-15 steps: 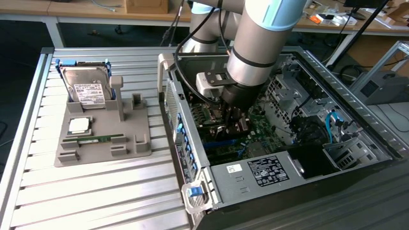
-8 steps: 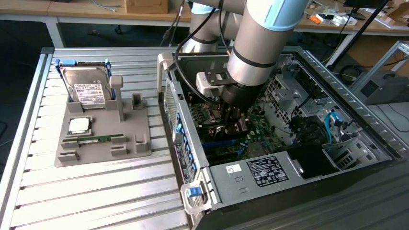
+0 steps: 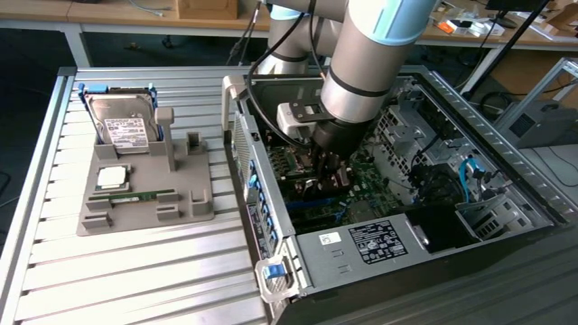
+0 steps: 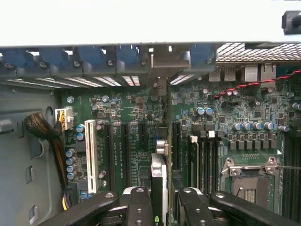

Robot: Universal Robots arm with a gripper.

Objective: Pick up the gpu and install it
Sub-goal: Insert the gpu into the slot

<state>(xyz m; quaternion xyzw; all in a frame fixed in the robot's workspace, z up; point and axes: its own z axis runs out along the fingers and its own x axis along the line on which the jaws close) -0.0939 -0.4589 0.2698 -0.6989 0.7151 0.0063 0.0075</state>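
The gpu [image 4: 159,181] shows edge-on in the wrist view as a thin card standing upright over the motherboard's expansion slots [image 4: 126,150]. Its silver end bracket [image 4: 160,63] reaches the rear slot openings of the case. My gripper [image 4: 162,205] is shut on the card, one black finger [image 4: 140,207] on each side of it. In the exterior view my gripper [image 3: 329,169] reaches down into the open computer case [image 3: 380,244], with the dark card [image 3: 305,172] low over the green motherboard. Whether the card's edge sits in a slot is hidden.
On the exterior view's left a grey holder [image 3: 145,210] carries a silver hard drive [image 3: 122,125], a processor chip [image 3: 111,177] and a green RAM stick [image 3: 140,197]. Inside the case are drive cages, blue cables [image 3: 470,179], a white slot [image 4: 90,155] and the CPU socket [image 4: 249,179].
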